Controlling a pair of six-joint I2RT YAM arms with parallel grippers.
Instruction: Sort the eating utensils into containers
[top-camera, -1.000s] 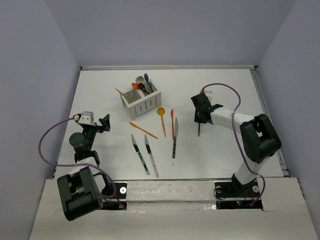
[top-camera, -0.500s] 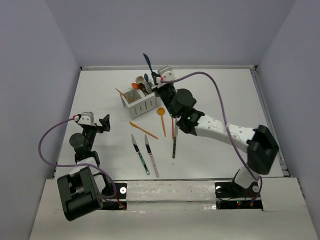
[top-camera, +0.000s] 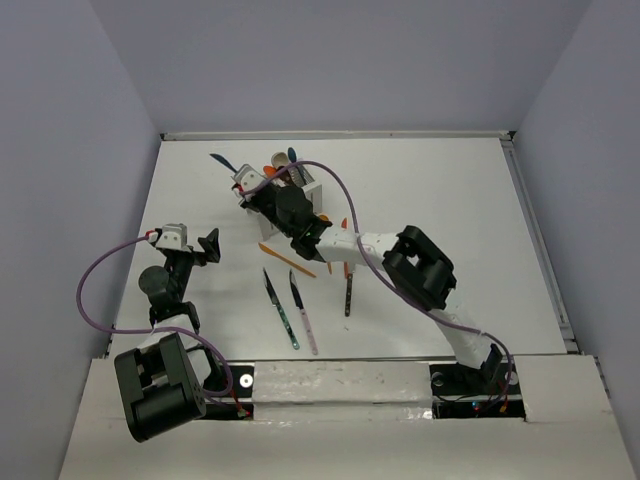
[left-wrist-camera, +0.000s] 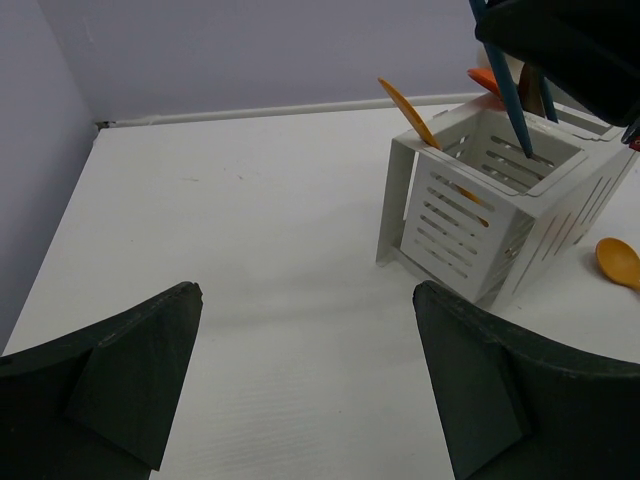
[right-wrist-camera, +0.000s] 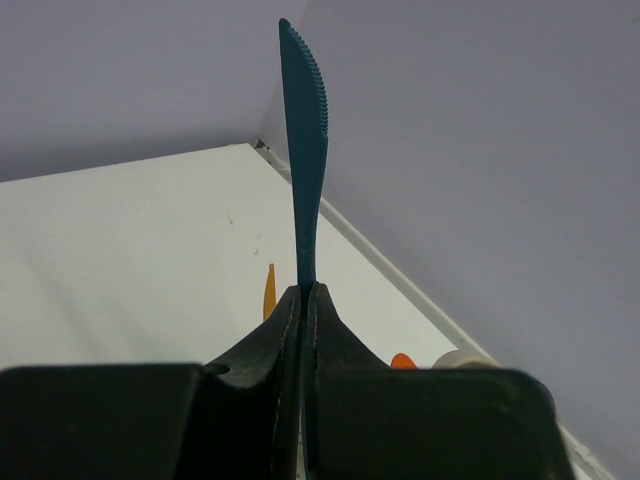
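Note:
My right gripper (top-camera: 243, 182) is shut on a blue knife (top-camera: 222, 163), blade up, over the left end of the white perforated caddy (top-camera: 309, 183). In the right wrist view the fingers (right-wrist-camera: 290, 320) pinch the knife (right-wrist-camera: 305, 150). In the left wrist view the knife's handle (left-wrist-camera: 518, 118) dips into the caddy's near compartment (left-wrist-camera: 470, 225), beside an orange knife (left-wrist-camera: 410, 112). Spoons (top-camera: 291, 156) stand in the other compartment. My left gripper (top-camera: 205, 245) is open and empty, left of the caddy.
On the table lie an orange knife (top-camera: 287, 260), two dark-bladed knives (top-camera: 280, 308) (top-camera: 303, 312), a dark knife (top-camera: 349, 290) and an orange spoon (left-wrist-camera: 618, 262). My right arm (top-camera: 350, 245) stretches across the middle, hiding most of the caddy.
My right arm has swung from the table's right side across to the caddy with the blue knife, and now holds it over the left compartment. The left arm has not moved.

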